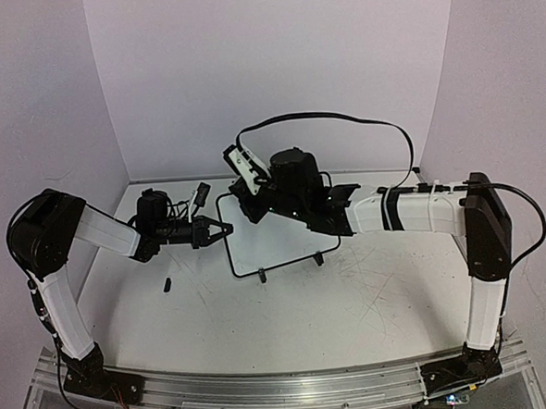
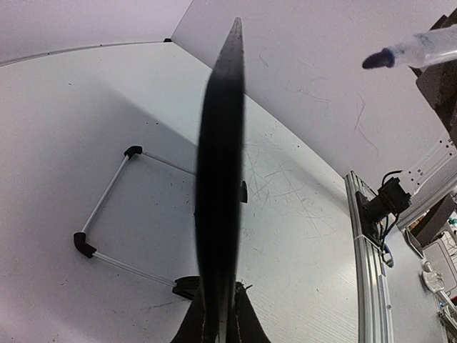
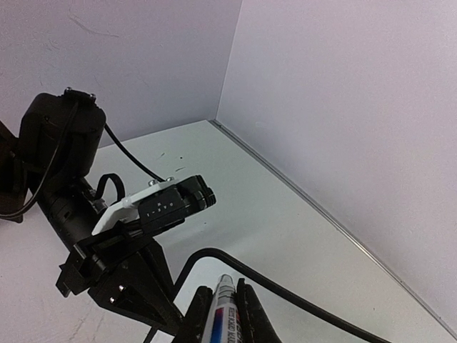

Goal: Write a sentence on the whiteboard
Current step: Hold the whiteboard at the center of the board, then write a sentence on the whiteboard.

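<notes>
Whiteboard (image 1: 280, 236) sits mid-worktop (image 1: 290, 324), between the two arms. Thin black frame, rounded corners. Two small black feet along its near edge rest on the worktop. Face looks plain white from above.

Left end effector (image 1: 217, 231) is at the board's left edge. In the left wrist view its fingers are pinched onto a thin dark strip that rises straight up through the middle of the view. This is the board's frame seen edge-on (image 2: 221, 143), blurred by closeness. Worktop shows on both sides of the strip, so the board looks to be standing rather than lying flat.

On the far-wall side of the strip, a slim pale rod outline with black corner pieces (image 2: 107, 196) lies on the worktop. Cannot tell what it belongs to.

Right end effector (image 3: 224, 286) is clamped on a marker (image 3: 223, 314). The labelled barrel sits between the fingers. From above, this end effector (image 1: 253, 210) hangs over the board's upper left corner, close to the left one. The marker's blue tip (image 2: 378, 58) shows in the left wrist view, in the air on the near side of the board edge and apart from it.

Small black piece (image 1: 167, 285) lies on the worktop left of the board, below the left forearm, and touches nothing.
</notes>
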